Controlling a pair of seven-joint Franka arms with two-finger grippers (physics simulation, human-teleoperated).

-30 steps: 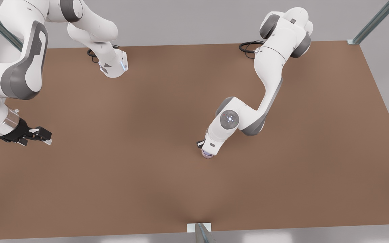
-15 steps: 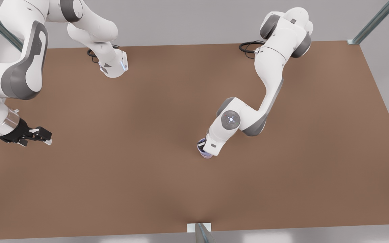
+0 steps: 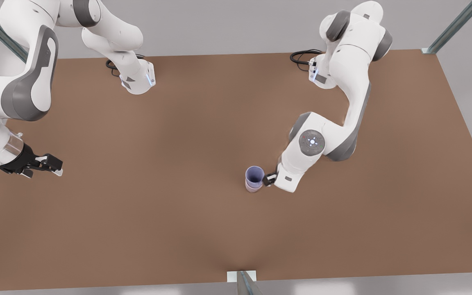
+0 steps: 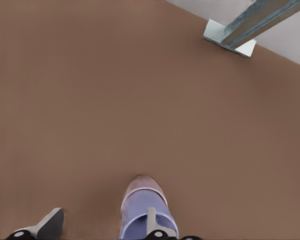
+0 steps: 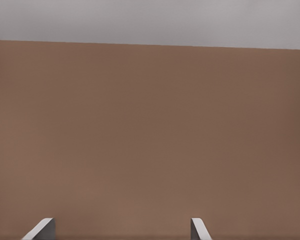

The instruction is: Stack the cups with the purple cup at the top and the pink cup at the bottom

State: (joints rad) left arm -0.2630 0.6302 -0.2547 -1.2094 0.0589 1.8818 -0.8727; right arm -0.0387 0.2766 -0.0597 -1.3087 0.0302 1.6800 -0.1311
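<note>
the purple cup sits nested in the pink cup, upright on the brown table. my left gripper is just beside the stack's rim, on the front view's right, fingers apart, clamping nothing. my right gripper waits well apart from the stack, near the table edge at the front view's left, its 2 fingers spread.

A flat brown table spans the scene. Beyond the table's far edge lies a plain grey surface. Metal frame struts stand at the table's corners and its near edge, on pale brackets.
</note>
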